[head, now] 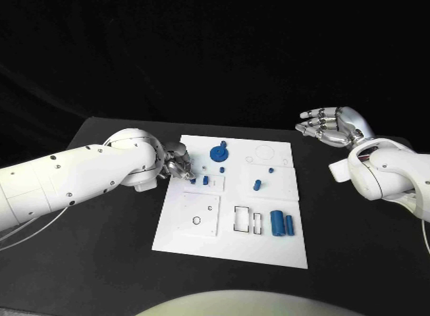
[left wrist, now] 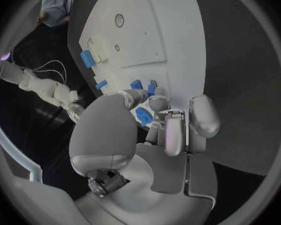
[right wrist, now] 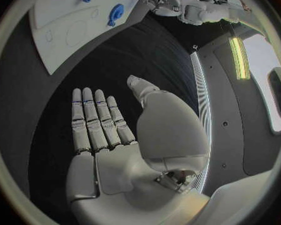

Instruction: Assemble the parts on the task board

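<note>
Task board point(head: 272, 247) w/ blue parts point(head: 280, 222); left hand point(head: 177, 164) fingering one (right hand point(head: 333, 127) spread).

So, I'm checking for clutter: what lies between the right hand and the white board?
Nothing: in the head view, only bare black table separates the right hand from the white board. The right wrist view shows the same bare stretch.

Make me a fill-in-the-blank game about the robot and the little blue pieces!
1. The task board is the colour ____.
2. The robot's ____ hand reaches over the board's edge among the blue parts.
3. The right hand is off the board, over the ____ table, with fingers apart, holding nothing.
4. Two blue cylinders lie ____ each other.

Missing words: white; left; black; beside
</note>
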Tool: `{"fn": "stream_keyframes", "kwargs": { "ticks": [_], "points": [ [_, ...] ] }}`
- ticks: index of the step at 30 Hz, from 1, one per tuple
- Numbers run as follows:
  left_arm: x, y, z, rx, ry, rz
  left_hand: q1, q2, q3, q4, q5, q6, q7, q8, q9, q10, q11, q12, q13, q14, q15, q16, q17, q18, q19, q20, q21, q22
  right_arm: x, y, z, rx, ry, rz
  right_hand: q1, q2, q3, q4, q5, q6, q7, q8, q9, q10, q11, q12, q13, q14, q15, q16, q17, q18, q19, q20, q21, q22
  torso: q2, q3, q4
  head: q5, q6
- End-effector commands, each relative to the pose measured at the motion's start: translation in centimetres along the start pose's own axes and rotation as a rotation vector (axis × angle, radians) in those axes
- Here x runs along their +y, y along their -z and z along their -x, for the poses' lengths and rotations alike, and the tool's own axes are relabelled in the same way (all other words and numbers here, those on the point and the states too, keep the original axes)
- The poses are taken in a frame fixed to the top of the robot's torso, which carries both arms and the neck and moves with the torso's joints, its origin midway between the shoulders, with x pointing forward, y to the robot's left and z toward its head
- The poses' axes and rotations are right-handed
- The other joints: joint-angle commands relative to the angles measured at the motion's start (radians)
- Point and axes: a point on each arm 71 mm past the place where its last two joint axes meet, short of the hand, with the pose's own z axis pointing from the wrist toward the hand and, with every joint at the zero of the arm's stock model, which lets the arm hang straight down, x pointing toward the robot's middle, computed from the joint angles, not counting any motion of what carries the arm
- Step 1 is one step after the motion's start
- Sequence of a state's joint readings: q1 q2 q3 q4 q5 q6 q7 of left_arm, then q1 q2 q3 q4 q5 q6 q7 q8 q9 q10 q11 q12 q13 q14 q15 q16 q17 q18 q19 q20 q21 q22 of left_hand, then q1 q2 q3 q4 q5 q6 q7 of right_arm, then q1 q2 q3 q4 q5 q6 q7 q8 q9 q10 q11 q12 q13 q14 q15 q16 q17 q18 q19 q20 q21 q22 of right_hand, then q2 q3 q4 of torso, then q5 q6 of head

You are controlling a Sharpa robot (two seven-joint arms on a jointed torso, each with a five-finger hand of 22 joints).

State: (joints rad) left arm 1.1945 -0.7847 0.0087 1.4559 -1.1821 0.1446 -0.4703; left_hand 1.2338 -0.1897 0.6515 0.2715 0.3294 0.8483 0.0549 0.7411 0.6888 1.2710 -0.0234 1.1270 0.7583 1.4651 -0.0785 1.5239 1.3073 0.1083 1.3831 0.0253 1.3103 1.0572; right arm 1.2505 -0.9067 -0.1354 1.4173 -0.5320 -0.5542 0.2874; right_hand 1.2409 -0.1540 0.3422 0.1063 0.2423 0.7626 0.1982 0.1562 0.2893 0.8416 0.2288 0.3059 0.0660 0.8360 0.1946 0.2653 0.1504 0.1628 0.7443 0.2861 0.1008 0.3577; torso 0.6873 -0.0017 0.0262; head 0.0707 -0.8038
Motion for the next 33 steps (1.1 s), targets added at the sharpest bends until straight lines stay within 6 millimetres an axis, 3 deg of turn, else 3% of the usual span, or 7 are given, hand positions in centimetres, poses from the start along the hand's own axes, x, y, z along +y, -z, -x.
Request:
{"fn": "stream_keyframes", "kwargs": {
  "ticks": [1, 23, 33],
  "points": [
    [-0.12, -0.01, -0.24, 0.024, -0.025, 0.003, -0.002, 0.002, 0.179, -0.172, 0.005, 0.012, -0.002, 0.005, 0.002, 0.007, -0.002, 0.005, 0.002, 0.078, -0.007, 0.005, 0.14, -0.009, 0.004, -0.001, 0.003, 0.0, 0.08, 0.02, -0.15, 0.016, -0.002, 0.011, 0.001, 0.005, -0.005, -0.001, 0.004, 0.001, 0.089, -0.001, -0.001, -0.004, -0.001, 0.005, -0.001, 0.0, -0.003, -0.004, -0.001, 0.001, -0.003, 0.0, -0.005, -0.001, 0.0, -0.0002, 0.0005, 0.0, 0.0],
    [-0.35, -0.23, -0.57, 0.04, -0.036, 0.006, -0.006, -0.001, 0.187, -0.176, 0.006, 0.014, -0.003, 0.007, 0.002, 0.01, -0.002, 0.007, 0.004, 0.079, -0.007, 0.006, 0.144, -0.01, 0.006, -0.001, 0.006, 0.005, 0.09, 0.06, -0.13, 0.016, -0.003, 0.012, 0.001, 0.006, -0.007, 0.0, 0.006, 0.001, 0.089, -0.001, -0.002, -0.004, -0.001, 0.006, -0.001, 0.0, -0.003, -0.005, -0.002, 0.001, -0.003, 0.0, -0.005, -0.002, 0.001, 0.0002, 0.0005, -0.002, -0.002],
    [-0.85, -0.52, -0.7, 0.047, -0.033, 0.0, -0.037, -0.017, 0.189, -0.175, 0.004, 0.026, -0.007, 0.015, 0.002, 0.034, -0.005, 0.033, 0.048, 0.08, -0.009, 0.009, 0.149, -0.011, 0.008, -0.003, 0.01, 0.012, 0.1, 0.07, -0.14, 0.017, -0.003, 0.012, 0.001, 0.006, -0.007, 0.0, 0.006, 0.001, 0.089, -0.001, -0.002, -0.004, -0.001, 0.006, -0.001, 0.0, -0.003, -0.005, -0.002, 0.001, -0.003, 0.0, -0.005, -0.002, 0.001, 0.0001, 0.0002, -0.001, -0.003]
  ]
}}
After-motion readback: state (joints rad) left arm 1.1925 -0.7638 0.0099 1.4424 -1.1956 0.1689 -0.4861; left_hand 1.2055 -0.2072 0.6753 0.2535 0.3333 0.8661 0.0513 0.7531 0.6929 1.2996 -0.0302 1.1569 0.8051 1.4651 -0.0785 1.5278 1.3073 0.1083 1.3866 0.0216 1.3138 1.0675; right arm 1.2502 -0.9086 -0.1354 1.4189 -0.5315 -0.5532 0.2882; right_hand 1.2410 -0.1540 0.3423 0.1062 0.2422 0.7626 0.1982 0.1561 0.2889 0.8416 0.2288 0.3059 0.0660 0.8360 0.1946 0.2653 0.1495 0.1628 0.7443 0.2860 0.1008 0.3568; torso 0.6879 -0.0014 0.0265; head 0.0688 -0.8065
